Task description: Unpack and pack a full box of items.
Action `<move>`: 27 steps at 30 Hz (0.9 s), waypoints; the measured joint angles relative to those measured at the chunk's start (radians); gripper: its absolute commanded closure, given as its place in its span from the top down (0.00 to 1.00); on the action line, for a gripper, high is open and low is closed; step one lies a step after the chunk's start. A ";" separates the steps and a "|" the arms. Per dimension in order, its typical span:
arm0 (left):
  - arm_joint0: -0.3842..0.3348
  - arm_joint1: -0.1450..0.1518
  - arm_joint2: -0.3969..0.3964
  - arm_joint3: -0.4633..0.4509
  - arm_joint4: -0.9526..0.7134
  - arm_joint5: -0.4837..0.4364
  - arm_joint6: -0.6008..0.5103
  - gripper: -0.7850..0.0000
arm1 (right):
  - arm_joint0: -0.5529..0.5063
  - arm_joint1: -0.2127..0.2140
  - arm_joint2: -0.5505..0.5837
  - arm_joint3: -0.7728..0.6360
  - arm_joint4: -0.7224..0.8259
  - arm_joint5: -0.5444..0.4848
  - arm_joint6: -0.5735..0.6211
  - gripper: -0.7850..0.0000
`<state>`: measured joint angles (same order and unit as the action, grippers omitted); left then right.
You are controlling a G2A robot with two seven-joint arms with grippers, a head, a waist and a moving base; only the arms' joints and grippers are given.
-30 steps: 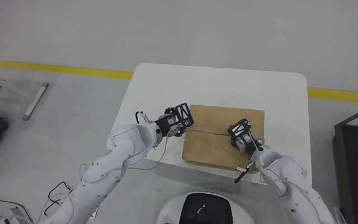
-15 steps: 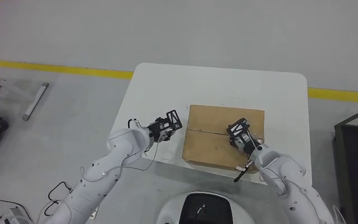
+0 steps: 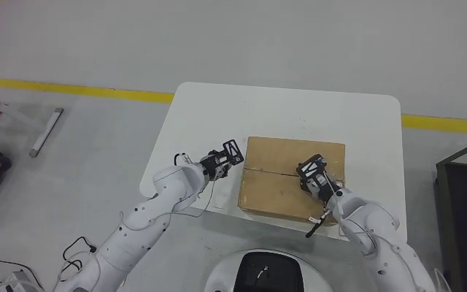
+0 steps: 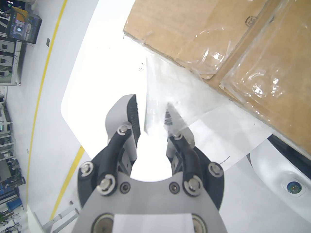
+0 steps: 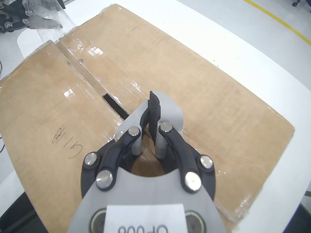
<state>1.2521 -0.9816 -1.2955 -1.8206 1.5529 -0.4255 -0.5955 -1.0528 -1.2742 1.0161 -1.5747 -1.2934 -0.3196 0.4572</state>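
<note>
Box (image 3: 281, 157) on table (image 3: 292, 109) (yellow-lined floor (image 3: 87, 146)); left end effector (image 4: 150, 105) released, right end effector (image 5: 153, 103) clenched.

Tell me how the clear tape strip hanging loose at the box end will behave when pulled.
The tape strip is probably floppy and very light: it sags wrinkled from the box edge. It likely clings rather than slips: it lies stuck against one finger of the open left end effector.
</note>
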 measured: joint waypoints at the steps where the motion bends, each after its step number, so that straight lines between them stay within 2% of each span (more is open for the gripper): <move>1: -0.001 -0.001 -0.001 -0.006 0.004 0.006 -0.001 0.00 | 0.000 0.000 0.000 0.001 0.000 0.000 0.000 0.00; 15: 0.056 -0.002 -0.077 -0.162 -0.045 0.051 0.002 0.00 | -0.001 -0.003 0.005 -0.005 -0.005 0.002 0.000 0.00; 25: 0.052 -0.009 -0.080 -0.251 -0.088 0.052 -0.013 0.00 | -0.011 -0.005 0.003 -0.021 -0.003 0.006 0.016 0.00; 27: 0.043 -0.010 -0.075 -0.253 -0.085 0.049 -0.015 0.10 | -0.010 -0.007 -0.001 -0.026 -0.002 0.009 0.020 0.00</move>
<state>1.2951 -0.9917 -1.3706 -2.0741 1.4678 -0.3767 -0.6102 -1.0626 -1.2809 1.0148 -1.6005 -1.2953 -0.3109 0.4770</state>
